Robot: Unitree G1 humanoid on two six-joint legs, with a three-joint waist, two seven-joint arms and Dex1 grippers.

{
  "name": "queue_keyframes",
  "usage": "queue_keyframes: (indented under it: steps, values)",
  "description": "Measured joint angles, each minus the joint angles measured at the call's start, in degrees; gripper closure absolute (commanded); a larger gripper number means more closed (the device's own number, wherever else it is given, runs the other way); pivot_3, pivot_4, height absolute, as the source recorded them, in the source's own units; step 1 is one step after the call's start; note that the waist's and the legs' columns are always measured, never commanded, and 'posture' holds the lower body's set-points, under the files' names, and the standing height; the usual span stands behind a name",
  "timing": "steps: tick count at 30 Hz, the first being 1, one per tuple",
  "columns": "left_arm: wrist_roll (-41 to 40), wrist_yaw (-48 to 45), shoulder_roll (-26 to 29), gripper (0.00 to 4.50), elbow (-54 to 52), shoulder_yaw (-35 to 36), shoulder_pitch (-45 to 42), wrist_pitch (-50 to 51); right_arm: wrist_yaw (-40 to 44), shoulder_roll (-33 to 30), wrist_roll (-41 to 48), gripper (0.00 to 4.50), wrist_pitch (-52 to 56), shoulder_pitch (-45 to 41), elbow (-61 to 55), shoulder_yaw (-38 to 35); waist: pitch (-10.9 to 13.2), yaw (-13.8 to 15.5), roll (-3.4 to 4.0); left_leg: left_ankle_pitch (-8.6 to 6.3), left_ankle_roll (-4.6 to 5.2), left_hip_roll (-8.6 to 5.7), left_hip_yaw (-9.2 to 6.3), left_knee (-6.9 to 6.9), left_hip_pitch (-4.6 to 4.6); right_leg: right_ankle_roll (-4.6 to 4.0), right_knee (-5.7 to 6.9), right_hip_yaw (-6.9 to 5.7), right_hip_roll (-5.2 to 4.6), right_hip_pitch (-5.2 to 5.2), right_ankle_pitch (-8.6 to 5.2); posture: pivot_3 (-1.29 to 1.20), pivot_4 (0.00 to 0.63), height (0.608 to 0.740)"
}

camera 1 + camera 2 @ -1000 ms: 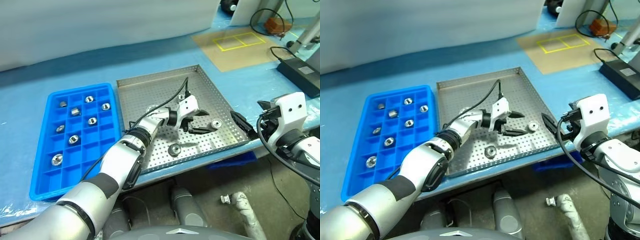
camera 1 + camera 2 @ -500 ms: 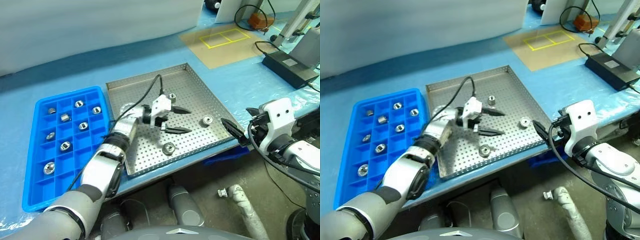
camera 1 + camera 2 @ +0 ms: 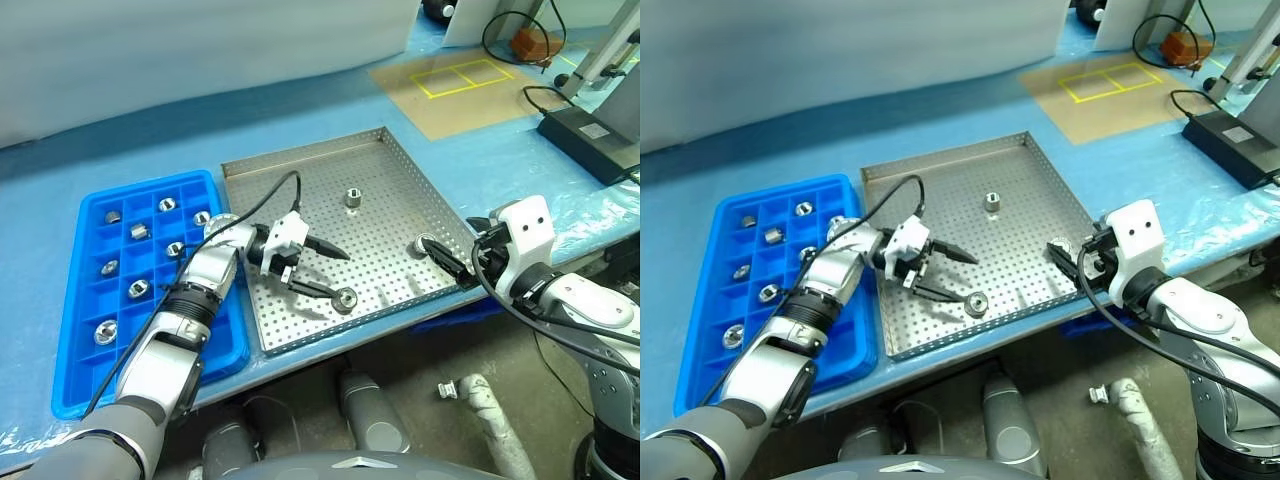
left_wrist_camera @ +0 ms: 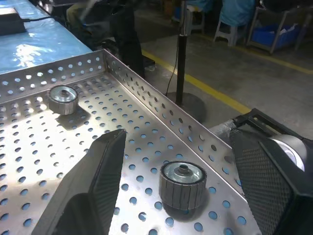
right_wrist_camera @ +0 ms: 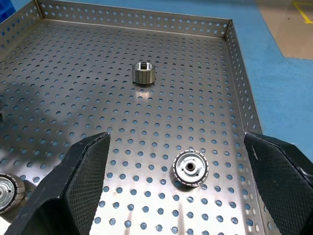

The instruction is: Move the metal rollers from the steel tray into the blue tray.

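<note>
Three rollers lie loose on the steel tray (image 3: 300, 165) at frame centre: one upright roller (image 3: 352, 197) toward its upper middle, one flanged roller (image 3: 343, 299) near its lower edge, one roller (image 3: 424, 243) by its right rim. Blue tray (image 3: 88, 378), left of frame and just beside the steel tray, holds more rollers in separate compartments, among them one at lower left (image 3: 105, 331) and one at upper left (image 3: 112, 216). Left gripper (image 3: 322, 271) sits over the steel tray's left part, jaws apart and empty, the flanged roller just beyond its fingertips. Right gripper (image 3: 447, 263) reaches over the tray's right rim, jaws spread wide, empty, the right-hand roller lying between its fingers in the right wrist view.
</note>
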Motion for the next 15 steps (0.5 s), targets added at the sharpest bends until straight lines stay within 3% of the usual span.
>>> queue_keyframes:
  steps: [8,15]
  values:
    - [2.7,2.0,-2.3,0.98,5.5,-2.9,-0.3,-6.8,1.0,-1.1,1.4,0.0,-0.2,0.5,-0.3,0.1,-0.1,0.0,0.1,-0.03,0.04,-0.02,0.0,0.02,0.11,0.0,-0.08,-0.02,-0.02,0.21,0.0,-0.74,0.15,0.74]
    - [4.2,5.8,-5.5,0.98,12.2,-3.0,-2.6,-11.2,10.1,-10.2,7.5,0.0,1.0,5.5,-4.4,1.4,-0.1,0.0,0.2,-0.1,0.11,-0.05,-0.02,0.05,0.5,0.42,-0.29,-0.03,-0.07,0.77,-0.25,-0.75,0.15,0.74]
